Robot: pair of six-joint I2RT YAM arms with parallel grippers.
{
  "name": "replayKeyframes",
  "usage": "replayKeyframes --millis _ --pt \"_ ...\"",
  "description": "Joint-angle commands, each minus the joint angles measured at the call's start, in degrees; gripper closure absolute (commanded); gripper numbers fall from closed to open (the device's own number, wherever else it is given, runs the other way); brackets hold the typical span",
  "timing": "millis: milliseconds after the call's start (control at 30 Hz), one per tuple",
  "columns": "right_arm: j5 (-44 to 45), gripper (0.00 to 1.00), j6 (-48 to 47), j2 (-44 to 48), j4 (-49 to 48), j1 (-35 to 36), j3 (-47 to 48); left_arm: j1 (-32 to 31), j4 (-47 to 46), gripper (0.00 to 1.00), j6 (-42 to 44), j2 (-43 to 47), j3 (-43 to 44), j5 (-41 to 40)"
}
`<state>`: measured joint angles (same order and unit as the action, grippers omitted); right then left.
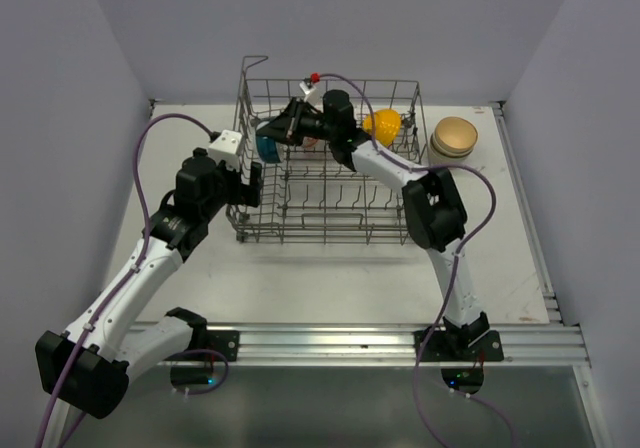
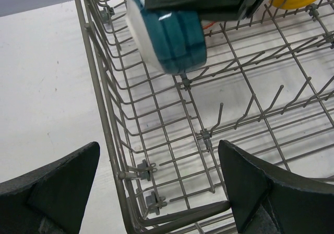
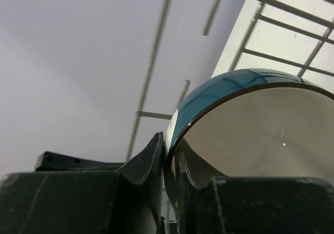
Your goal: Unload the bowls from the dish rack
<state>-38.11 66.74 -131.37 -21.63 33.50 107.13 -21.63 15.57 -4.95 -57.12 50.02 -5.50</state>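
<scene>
While the teal bowl [image 2: 172, 35] hangs in the dish rack's [image 1: 330, 223] far-left corner, right pincer [image 3: 168, 150]: clamped on its rim
left pincer [image 2: 159, 155]: open, empty, over the rack's left wall

One grey rectangular metal wire dish rack [image 1: 330, 230]. Single bowls countable: three, being one teal-and-white round ceramic bowl [image 2: 169, 41], one yellow round ceramic bowl [image 1: 383, 125] and one partly visible red-and-white bowl. One stack of beige round ceramic bowls [image 1: 455, 138]; more than one in it, exact number not readable. One white flat table [image 1: 300, 278]. One silver metal mounting rail [image 1: 330, 341]. Two white-and-black robot arms: left arm [image 1: 140, 268], right arm [image 1: 452, 268]. Two black two-finger grippers: left gripper [image 2: 159, 150], right gripper [image 3: 169, 150]. Any bowls in the rack beyond these three are hidden, count unknown.
</scene>
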Motion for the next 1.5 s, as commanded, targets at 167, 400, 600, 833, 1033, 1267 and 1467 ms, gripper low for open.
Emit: replayKeyframes --millis 167,400,600,833,1033,1267,1467 --pt "-2.41 1.0 -8.72 14.73 7.55 -4.66 -1.05 0.09 -0.98 0.0 0.38 1.05 0.78 -1.89" --pt "0.58 1.0 -23.05 22.9 26.53 -11.07 -0.52 0.09 -0.72 0.0 0.38 0.78 0.87 -1.36" --pt "5.66 1.0 -33.07 29.41 38.49 -19.86 0.18 0.18 -0.72 0.0 0.47 0.78 0.96 -0.92" --pt "18.67 1.0 -44.57 30.65 52.62 -27.42 4.65 0.09 -0.46 0.0 0.38 0.61 1.31 0.05" --pt "36.76 1.0 -54.43 25.74 61.78 -29.36 8.87 0.09 -0.46 0.0 0.29 0.26 1.31 1.1" --pt "43.99 1.0 -58.48 17.3 65.31 -32.0 13.36 0.1 -0.28 0.0 0.2 -0.36 1.57 2.16" --pt "46.99 1.0 -60.5 13.25 64.7 -33.32 14.95 0.09 -0.19 0.0 0.2 -1.41 1.75 2.95"
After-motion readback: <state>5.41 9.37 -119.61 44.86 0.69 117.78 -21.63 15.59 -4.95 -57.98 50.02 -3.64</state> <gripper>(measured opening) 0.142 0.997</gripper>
